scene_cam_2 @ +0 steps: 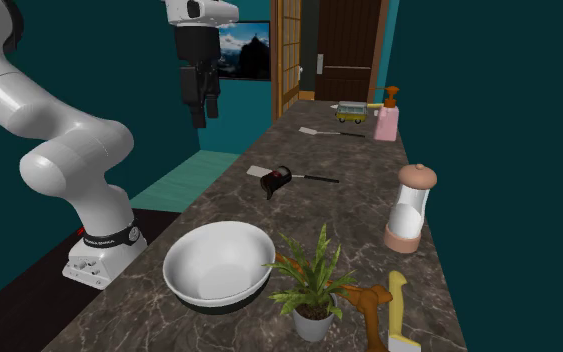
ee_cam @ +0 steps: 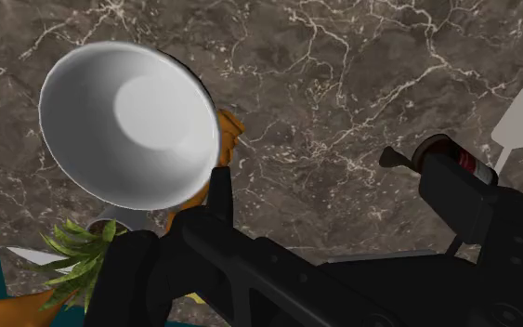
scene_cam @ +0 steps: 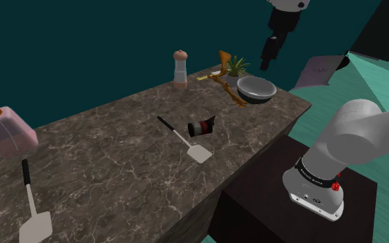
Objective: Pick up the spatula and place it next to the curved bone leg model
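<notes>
The spatula lies flat mid-surface, its thin dark handle angled away from the stand and its pale blade toward the stand-side edge. A small dark bottle lies on its side just beside it. That's the first hazard: come down slightly off line, clip the bottle, and it rolls. The second is a lookalike spatula far along the surface (wrong pick, long carry). At the goal, the orange bone leg model sits tight by the white bowl and a potted plant, so the drop spot is cramped. The hand hangs high above that end, carrying nothing; spread or pressed together, I cannot tell. With so thin a handle lying flat, a slipped grasp looks likely.
</notes>
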